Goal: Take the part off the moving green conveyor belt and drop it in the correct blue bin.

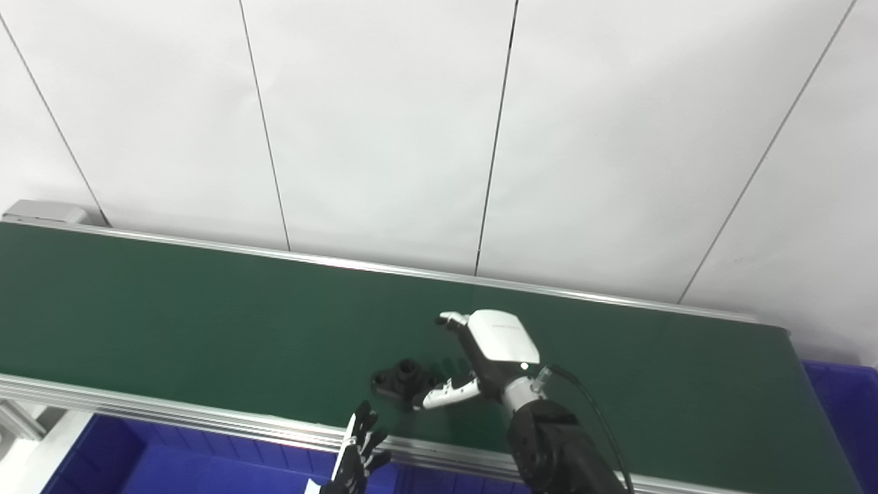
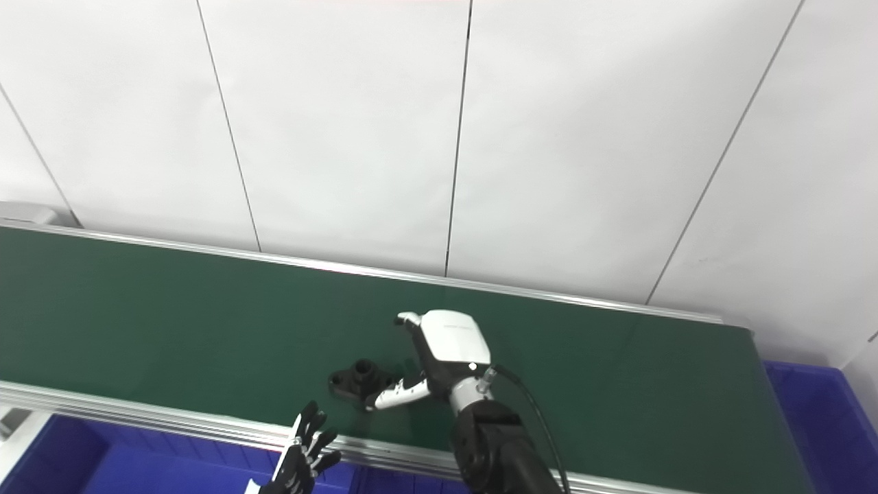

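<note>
A small black part (image 1: 403, 379) with a raised round boss lies on the green conveyor belt (image 1: 206, 315) near its front edge; it also shows in the right eye view (image 2: 359, 379). My right hand (image 1: 480, 357) hovers over the belt just right of the part, fingers spread and open, thumb tip close to the part. My left hand (image 1: 358, 456) is low at the front edge of the belt, fingers spread, holding nothing. A blue bin (image 1: 178, 460) sits below the belt's front edge.
Another blue bin (image 1: 847, 412) stands off the belt's right end. A metal rail (image 1: 171, 412) runs along the belt's front edge. A white panelled wall (image 1: 439, 123) rises behind the belt.
</note>
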